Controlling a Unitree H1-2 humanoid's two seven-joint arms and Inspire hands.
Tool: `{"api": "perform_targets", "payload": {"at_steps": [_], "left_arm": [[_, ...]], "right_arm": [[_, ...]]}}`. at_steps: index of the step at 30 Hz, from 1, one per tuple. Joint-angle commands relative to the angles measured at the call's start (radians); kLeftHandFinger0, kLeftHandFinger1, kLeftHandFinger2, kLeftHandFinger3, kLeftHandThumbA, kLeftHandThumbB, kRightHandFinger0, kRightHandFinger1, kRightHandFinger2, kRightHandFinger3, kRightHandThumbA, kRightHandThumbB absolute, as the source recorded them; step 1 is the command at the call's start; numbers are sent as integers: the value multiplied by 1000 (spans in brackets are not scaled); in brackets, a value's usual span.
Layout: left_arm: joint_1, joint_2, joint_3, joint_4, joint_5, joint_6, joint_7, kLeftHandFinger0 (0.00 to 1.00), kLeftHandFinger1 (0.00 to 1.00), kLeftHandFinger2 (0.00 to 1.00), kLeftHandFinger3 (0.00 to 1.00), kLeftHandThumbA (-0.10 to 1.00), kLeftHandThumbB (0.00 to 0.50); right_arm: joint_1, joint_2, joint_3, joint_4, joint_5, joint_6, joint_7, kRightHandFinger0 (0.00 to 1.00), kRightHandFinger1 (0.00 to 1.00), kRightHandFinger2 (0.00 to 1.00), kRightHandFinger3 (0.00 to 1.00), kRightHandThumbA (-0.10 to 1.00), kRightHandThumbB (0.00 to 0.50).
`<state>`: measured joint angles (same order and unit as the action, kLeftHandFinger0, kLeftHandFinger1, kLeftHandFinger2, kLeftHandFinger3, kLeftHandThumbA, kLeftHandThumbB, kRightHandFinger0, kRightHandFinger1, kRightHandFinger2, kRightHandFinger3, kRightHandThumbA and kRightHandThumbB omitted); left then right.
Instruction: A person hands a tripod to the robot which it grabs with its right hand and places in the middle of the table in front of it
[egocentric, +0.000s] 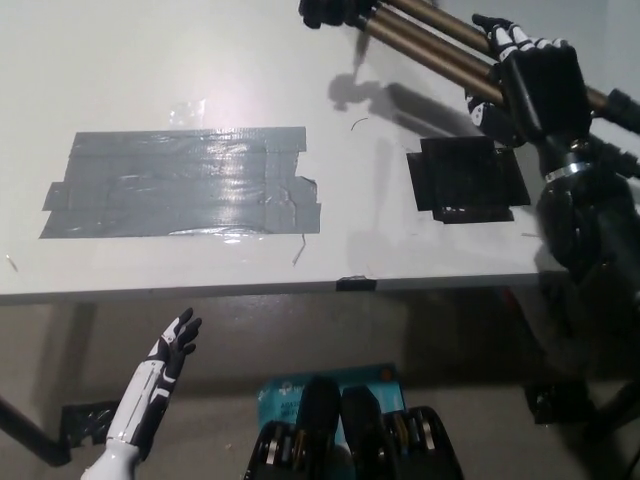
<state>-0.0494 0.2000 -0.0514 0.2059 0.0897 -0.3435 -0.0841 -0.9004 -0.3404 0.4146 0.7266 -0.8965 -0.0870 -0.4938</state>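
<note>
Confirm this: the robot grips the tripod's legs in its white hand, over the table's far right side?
No. The head view shows the black right hand gripping the tripod by its legs there; the white left hand rests open below the table, near its front edge.

One view only: camera on robot head, facing steeply down, mid-range. White table (150, 60) fills upper frame, beyond left hand (176, 344); floor nearest. Right hand (535, 85) sits upper right.

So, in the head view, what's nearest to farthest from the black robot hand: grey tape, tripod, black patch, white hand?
1. tripod, in the right robot hand
2. black patch, just below
3. grey tape, far left
4. left robot hand, lower left
</note>
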Motion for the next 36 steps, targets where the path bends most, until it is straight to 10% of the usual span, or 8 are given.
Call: {"api": "perform_targets", "payload": {"at_steps": [1, 13, 17, 18, 19, 21, 28, 36], "left_arm": [[1, 13, 0, -30, 8, 0, -9, 1000, 1000, 1000, 1000, 1000, 282], [8, 14, 0, -38, 3, 8, -13, 1000, 1000, 1000, 1000, 1000, 287], [11, 13, -3, -46, 7, 10, -13, 1000, 1000, 1000, 1000, 994, 281], [9, 13, -3, -48, 4, 15, -15, 1000, 1000, 1000, 1000, 990, 280], [5, 14, -2, -47, 5, 16, -14, 1000, 1000, 1000, 1000, 990, 280], [5, 17, -2, -46, 8, 14, -14, 1000, 1000, 1000, 1000, 991, 281], [-1, 21, 0, -37, 5, 14, -16, 1000, 1000, 1000, 1000, 1000, 281], [1, 18, 3, -38, 3, 22, -12, 1000, 1000, 1000, 1000, 1000, 289]], "right_arm": [[-48, -35, 34, -9, -35, -72, -41, 0, 416, 812, 672, -100, 257], [-36, -5, 144, 192, -53, -127, -74, 0, 466, 925, 835, -100, 184], [-12, 2, 152, 210, -23, -163, -58, 22, 397, 673, 614, -100, 245], [-8, 1, 142, 190, 7, -140, 48, 319, 691, 945, 908, 326, 300], [-11, -11, 130, 146, 69, -125, 236, 658, 1000, 1000, 1000, 508, 381], [-8, -23, 108, 83, 155, -97, 429, 1000, 1000, 1000, 1000, 628, 468], [-14, -85, 29, -202, 455, 98, 877, 1000, 1000, 1000, 1000, 753, 500], [-48, -184, -77, -631, 777, 258, 1009, 1000, 1000, 1000, 1000, 835, 500]]}}
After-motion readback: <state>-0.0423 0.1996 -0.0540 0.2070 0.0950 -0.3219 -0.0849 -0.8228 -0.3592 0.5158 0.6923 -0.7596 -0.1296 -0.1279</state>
